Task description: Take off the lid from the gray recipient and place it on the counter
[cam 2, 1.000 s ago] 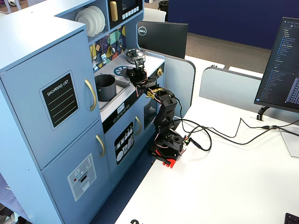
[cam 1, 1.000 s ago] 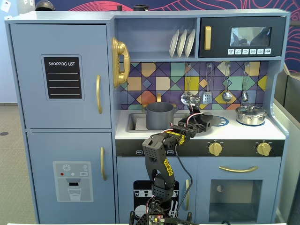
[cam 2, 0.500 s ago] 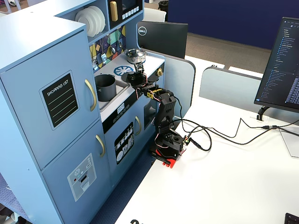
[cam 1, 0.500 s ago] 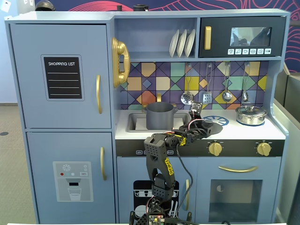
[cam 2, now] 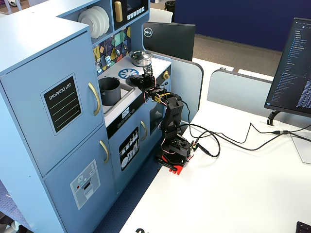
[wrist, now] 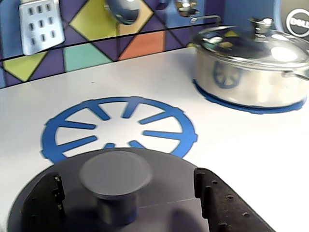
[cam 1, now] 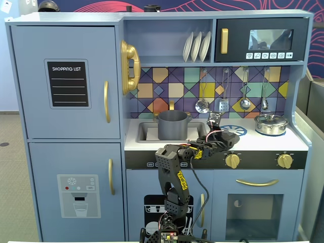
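The lid (wrist: 116, 188) is already off the gray recipient (cam 1: 172, 124) and sits low over the counter (wrist: 241, 145), just near of the blue burner ring (wrist: 118, 126) in the wrist view. The end effector (wrist: 128, 200) is around the central knob, one dark finger on either side — open, with a gap to the knob. Whether the disc's underside is touching the white surface I cannot tell from these views.

To finish the step well, I would keep the fingers clear of the knob and lift straight up, so the disc is not dragged or tipped. There looks to be bare counter all round, and the steel pot (wrist: 251, 72) at far right is well apart.

The gray recipient stands in the sink cutout to the left in a fixed view, open-topped; its inside is not visible. The steel pot keeps its own shiny lid on — contents hidden.
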Available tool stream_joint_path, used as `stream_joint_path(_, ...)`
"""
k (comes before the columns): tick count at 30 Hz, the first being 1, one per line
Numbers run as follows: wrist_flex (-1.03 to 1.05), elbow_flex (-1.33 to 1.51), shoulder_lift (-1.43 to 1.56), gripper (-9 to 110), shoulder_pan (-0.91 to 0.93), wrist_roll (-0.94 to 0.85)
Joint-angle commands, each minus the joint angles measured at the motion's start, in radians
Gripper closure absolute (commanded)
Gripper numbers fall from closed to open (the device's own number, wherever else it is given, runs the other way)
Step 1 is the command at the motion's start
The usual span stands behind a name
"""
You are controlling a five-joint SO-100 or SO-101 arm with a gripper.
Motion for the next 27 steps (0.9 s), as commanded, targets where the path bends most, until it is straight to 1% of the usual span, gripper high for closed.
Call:
stream_joint_path(1,-0.02,-0.055,0.066,73,0.006,0.018)
stream_joint_path(5,0.064,-0.121,0.155,76,-0.025,0.051)
stream_joint_path(10,0.331,-0.201,0.351,80,-0.069,0.063)
stream_joint_path(12,0.523,-0.206,0.46,88,-0.095,0.071)
stream_joint_path(15,0.931,-0.207,0.657,101,-0.184,0.101)
stream_joint_path(17,1.18,-0.199,0.778,101,-0.262,0.144)
stream_joint_path(19,1.342,-0.147,0.877,101,-0.339,0.153)
stream_joint_path(23,1.508,0.061,1.046,101,-0.466,0.04)
stream_joint_path(27,1.565,0.275,1.158,101,-0.531,0.023)
